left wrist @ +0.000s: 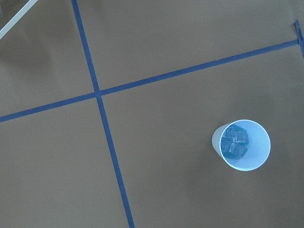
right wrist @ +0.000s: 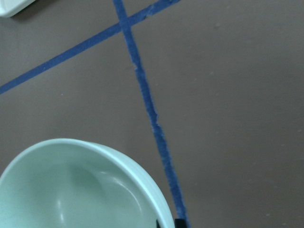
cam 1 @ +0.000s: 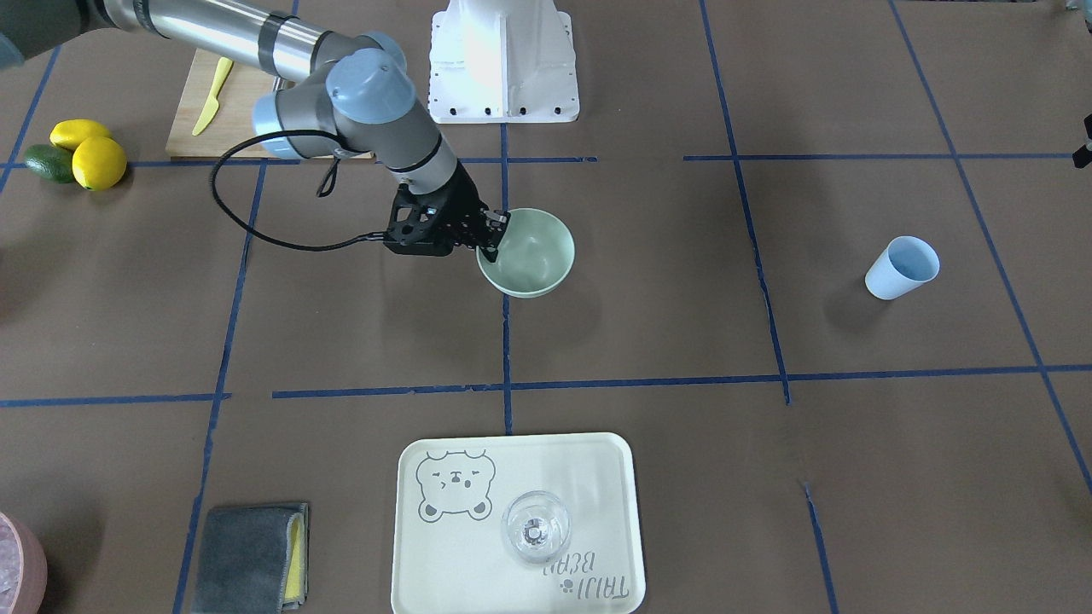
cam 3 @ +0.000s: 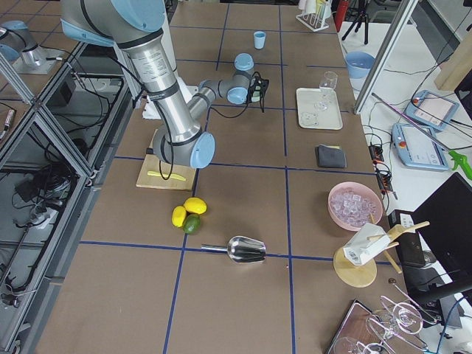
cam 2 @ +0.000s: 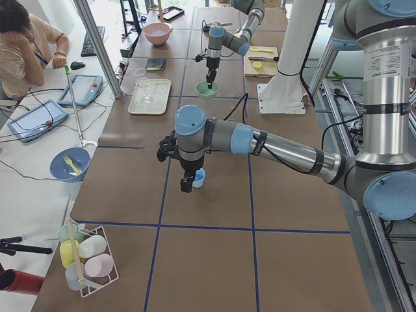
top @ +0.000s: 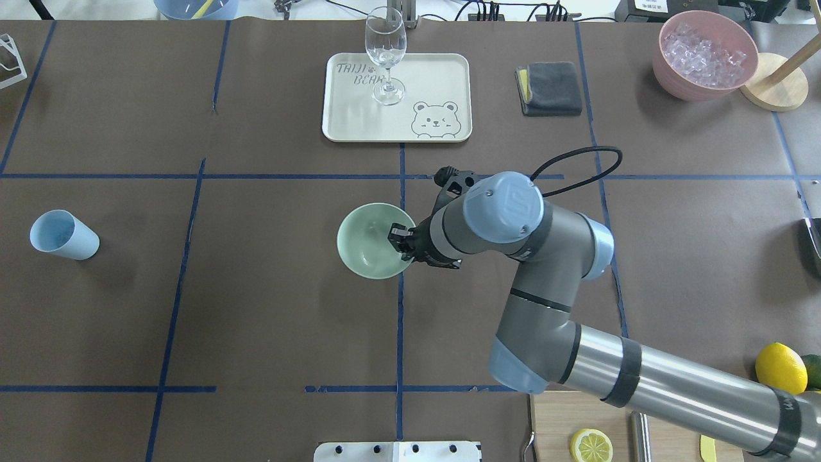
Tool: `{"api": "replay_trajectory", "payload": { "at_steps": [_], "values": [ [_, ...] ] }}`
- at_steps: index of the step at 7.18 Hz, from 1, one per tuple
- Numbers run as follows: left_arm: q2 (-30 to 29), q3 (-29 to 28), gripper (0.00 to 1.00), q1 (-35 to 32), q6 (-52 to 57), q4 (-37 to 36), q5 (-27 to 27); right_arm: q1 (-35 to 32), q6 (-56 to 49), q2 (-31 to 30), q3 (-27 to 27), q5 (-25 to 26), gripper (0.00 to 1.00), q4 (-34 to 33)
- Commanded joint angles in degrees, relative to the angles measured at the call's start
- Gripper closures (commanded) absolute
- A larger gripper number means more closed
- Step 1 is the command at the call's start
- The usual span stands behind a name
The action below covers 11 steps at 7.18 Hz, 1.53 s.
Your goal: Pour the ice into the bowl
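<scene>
Clear ice cubes (left wrist: 235,141) sit in a light blue cup (cam 1: 883,280) below the left arm's jaws — wide open — well apart from the round mint-green bowl (cam 1: 529,251), whose rim the right arm's jaws clamp.

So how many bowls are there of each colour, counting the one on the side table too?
Green bowl: 1
Pink bowl: 1
Blue bowl: 1
Total: 3
</scene>
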<state>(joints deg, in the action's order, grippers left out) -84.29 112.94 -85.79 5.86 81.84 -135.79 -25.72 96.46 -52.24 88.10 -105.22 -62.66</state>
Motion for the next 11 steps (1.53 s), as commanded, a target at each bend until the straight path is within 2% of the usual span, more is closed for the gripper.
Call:
{"api": "replay_trajectory", "payload": {
  "at_steps": [1,2,3,8,9,11],
  "values": [
    [0.00,0.00,0.00,0.44,0.03,0.86,0.00,2.51,1.54,3.64,-4.42,3.26,1.00,-0.27],
    [0.00,0.00,0.00,0.45,0.03,0.95,0.00,2.77,1.89,3.90,-4.52,3.18,1.00,-0.27],
    [0.00,-0.09,0.00,0.45,0.03,0.95,0.00,2.78,2.24,3.90,-4.52,3.26,0.94,-0.27],
    [0.00,-0.09,0.00,0.45,0.03,0.95,-0.09,2.78,4.71,4.69,-4.69,3.27,0.94,-0.27],
    [0.00,-0.09,0.00,0.45,0.03,0.95,-0.09,2.86,4.79,4.69,-4.87,3.18,0.58,-0.27],
    [0.09,-0.26,0.00,2.02,3.09,0.78,-0.09,2.86,5.40,5.04,-4.87,3.18,0.00,-0.18]
  ]
}}
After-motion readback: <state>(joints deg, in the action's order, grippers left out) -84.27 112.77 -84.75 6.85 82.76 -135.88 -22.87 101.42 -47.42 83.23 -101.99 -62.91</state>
